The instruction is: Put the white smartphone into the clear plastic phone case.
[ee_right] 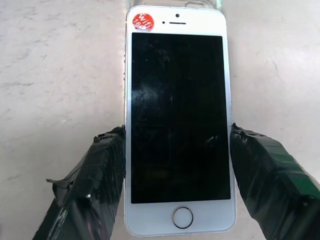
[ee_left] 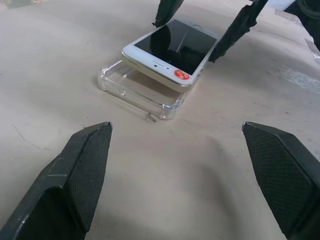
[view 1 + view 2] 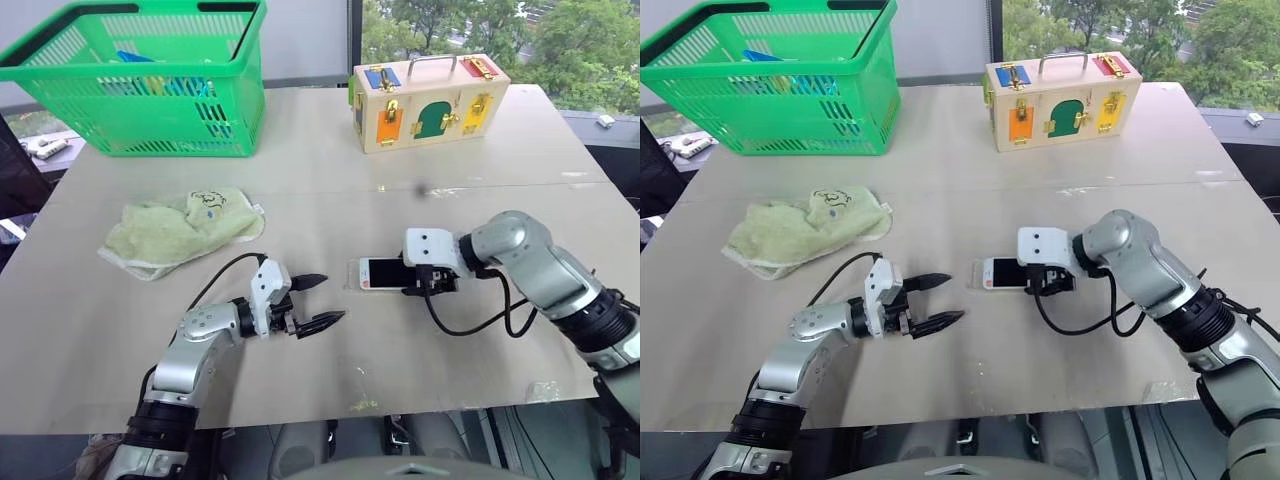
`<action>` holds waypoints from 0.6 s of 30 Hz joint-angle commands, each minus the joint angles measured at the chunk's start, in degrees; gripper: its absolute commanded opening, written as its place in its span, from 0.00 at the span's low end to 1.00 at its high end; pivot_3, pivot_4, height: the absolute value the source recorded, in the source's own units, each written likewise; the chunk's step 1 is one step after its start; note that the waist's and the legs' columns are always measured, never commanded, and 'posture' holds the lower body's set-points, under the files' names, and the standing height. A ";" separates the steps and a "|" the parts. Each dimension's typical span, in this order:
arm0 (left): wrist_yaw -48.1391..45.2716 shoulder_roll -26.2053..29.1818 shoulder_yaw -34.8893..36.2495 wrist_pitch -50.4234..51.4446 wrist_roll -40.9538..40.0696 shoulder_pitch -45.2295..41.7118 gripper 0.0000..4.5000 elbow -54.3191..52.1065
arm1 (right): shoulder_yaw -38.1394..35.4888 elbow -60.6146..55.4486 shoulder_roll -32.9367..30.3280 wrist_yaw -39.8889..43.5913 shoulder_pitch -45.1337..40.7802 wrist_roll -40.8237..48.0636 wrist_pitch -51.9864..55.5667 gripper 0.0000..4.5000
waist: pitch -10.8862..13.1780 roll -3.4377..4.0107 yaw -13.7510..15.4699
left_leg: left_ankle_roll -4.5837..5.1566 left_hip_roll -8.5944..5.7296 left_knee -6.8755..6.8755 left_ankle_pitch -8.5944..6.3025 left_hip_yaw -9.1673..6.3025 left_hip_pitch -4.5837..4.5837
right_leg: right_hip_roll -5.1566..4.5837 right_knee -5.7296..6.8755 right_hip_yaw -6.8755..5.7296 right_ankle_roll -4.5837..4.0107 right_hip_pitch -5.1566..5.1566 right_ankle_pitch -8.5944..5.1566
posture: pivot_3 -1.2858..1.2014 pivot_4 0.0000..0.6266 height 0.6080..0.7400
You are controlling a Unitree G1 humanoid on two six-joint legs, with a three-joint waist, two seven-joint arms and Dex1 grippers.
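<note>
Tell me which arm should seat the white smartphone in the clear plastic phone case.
Right. The right gripper already clasps the white smartphone by its long edges, tilted over the clear plastic phone case. The left gripper hangs open, apart from both.

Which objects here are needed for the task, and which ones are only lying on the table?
For the job:
- white smartphone with black screen, right gripper shut on its long edges
- clear plastic phone case, under the phone
- left gripper, open, nearby

Lying about:
- green plastic basket
- pale green cloth
- wooden latch box
</note>
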 commanded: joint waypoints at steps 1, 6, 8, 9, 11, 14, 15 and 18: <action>0.20 0.36 0.14 0.26 -0.78 -0.50 0.95 -1.62 | -1.00 -1.09 0.79 -0.23 -2.81 -0.56 3.13 0.62 | 0.00 0.00 0.00 | 0.00 0.00 0.00 0.00 0.00 0.00 | 0.00 0.00 0.00 0.00 -0.01 0.00 | 0.52 0.24 1.00; 0.48 0.24 -0.01 0.23 -0.61 -0.94 0.95 -1.15 | 0.76 -2.26 0.78 1.46 -3.90 -0.91 5.71 0.62 | 0.01 0.00 0.06 | 0.00 0.01 -0.01 0.00 0.00 -0.05 | 0.00 -0.01 -0.01 0.00 -0.04 0.00 | 0.52 0.24 1.00; 0.64 0.12 -0.07 0.16 -0.50 -1.10 0.95 -1.00 | 1.97 -3.87 0.28 3.06 -3.57 -0.69 6.17 0.62 | 0.01 0.00 0.05 | 0.00 0.00 -0.01 0.00 -0.02 -0.09 | -0.01 -0.03 -0.02 -0.01 -0.05 0.00 | 0.52 0.24 1.00; 0.71 0.09 -0.11 0.13 -0.47 -1.16 0.95 -0.95 | 2.59 -4.45 -0.01 3.70 -3.43 -0.82 6.21 0.62 | 0.01 0.00 0.01 | 0.00 0.00 -0.01 -0.01 -0.01 -0.11 | -0.01 -0.03 -0.02 0.00 -0.08 0.00 | 0.52 0.24 1.00; 0.80 0.07 -0.19 0.11 -0.44 -1.23 0.95 -0.90 | 3.43 -5.06 -0.48 4.33 -3.33 -1.20 6.07 0.62 | 0.01 0.00 0.00 | 0.00 0.00 -0.03 -0.01 0.01 -0.16 | -0.01 -0.03 0.00 0.00 -0.15 0.00 | 0.52 0.24 1.00; 0.96 0.05 -0.26 0.14 -0.40 -1.29 0.95 -0.91 | 4.71 -5.74 -0.89 4.49 -2.93 -2.13 5.78 0.62 | 0.01 0.00 0.00 | 0.00 0.00 -0.03 -0.01 0.00 -0.18 | 0.00 -0.03 -0.01 0.00 -0.17 0.01 | 0.52 0.24 1.00; 0.98 0.06 -0.26 0.12 -0.39 -1.29 0.95 -0.89 | 4.95 -5.83 -0.84 4.42 -2.86 -2.37 5.92 0.62 | 0.01 0.00 0.00 | 0.00 0.00 -0.03 -0.01 0.00 -0.18 | 0.00 -0.03 -0.01 0.00 -0.17 0.01 | 0.52 0.24 1.00; 1.04 0.05 -0.30 0.02 -0.35 -1.29 0.95 -0.81 | 5.51 -5.81 -0.70 4.04 -2.82 -3.26 6.46 0.62 | 0.01 0.00 0.00 | 0.00 0.00 -0.03 -0.01 0.00 -0.18 | 0.00 -0.03 -0.01 0.00 -0.17 0.00 | 0.52 0.24 1.00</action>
